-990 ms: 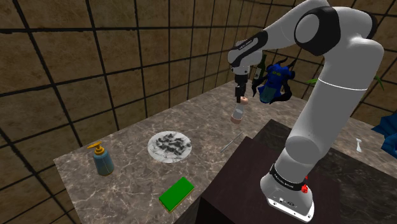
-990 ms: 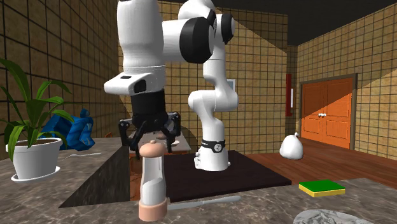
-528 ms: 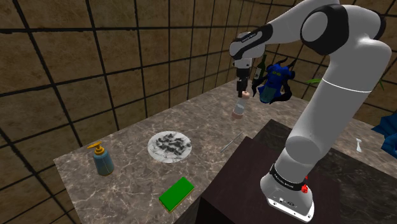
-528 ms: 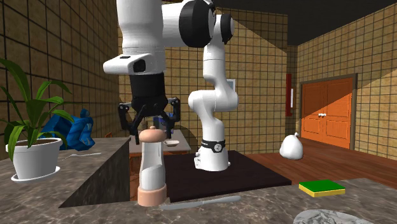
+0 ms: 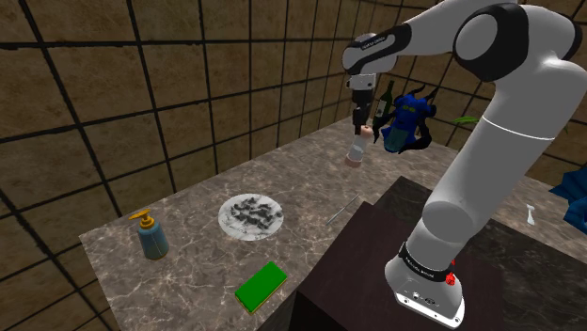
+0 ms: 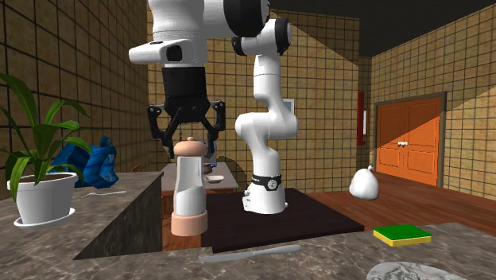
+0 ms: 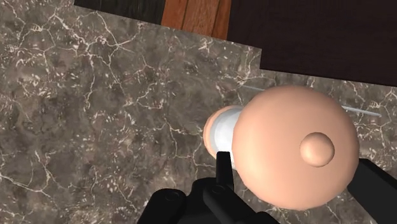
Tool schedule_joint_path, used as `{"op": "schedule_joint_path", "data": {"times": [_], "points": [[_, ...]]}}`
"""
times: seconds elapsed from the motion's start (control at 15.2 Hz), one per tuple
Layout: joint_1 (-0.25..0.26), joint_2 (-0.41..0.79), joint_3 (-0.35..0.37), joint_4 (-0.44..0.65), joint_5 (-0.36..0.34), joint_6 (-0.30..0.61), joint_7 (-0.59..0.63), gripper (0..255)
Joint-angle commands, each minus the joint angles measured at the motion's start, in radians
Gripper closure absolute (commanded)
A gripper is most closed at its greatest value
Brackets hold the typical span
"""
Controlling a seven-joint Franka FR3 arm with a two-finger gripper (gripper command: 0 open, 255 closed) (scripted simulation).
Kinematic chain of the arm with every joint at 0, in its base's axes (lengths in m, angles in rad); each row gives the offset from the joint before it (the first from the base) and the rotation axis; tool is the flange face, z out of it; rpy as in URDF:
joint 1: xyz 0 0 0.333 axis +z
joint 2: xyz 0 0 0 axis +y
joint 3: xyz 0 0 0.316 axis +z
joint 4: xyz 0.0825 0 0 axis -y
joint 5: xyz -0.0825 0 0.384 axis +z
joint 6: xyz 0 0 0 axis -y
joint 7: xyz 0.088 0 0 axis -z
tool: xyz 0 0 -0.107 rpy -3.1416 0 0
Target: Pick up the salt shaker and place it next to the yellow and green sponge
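Note:
The salt shaker (image 5: 356,149) is white with a tan cap and tan base. It hangs upright above the far end of the marble counter (image 5: 198,202), with my gripper (image 5: 360,118) shut on its cap. In the second exterior view the shaker (image 6: 191,191) hangs under the gripper (image 6: 189,143), its base off the counter. From the wrist, the round tan cap (image 7: 296,153) sits clasped in the gripper (image 7: 299,175). The green and yellow sponge (image 5: 261,286) lies flat near the counter's front edge, far from the shaker; the same sponge (image 6: 402,235) sits at the second exterior view's right.
A grey speckled plate (image 5: 251,215) and a blue soap dispenser (image 5: 151,235) stand on the counter, the plate between shaker and sponge. A thin knife (image 5: 341,211) lies by the dark stand (image 5: 395,216). A blue figure with black horns is behind the gripper. A potted plant (image 6: 36,171) stands on a side ledge.
The gripper has risen with the shaker clasped in it, lifting the shaker off the counter and slightly toward the wall. Nothing else moved.

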Motion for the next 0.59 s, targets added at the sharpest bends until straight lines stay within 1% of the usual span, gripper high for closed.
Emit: {"op": "schedule_joint_path", "data": {"times": [0.0, 0.53], "points": [[0.0, -0.006, 0.0, 0.019, -0.002, -0.025, -0.001, 255], [0.003, -0.03, 0.004, 0.102, -0.009, -0.13, -0.001, 255]]}}
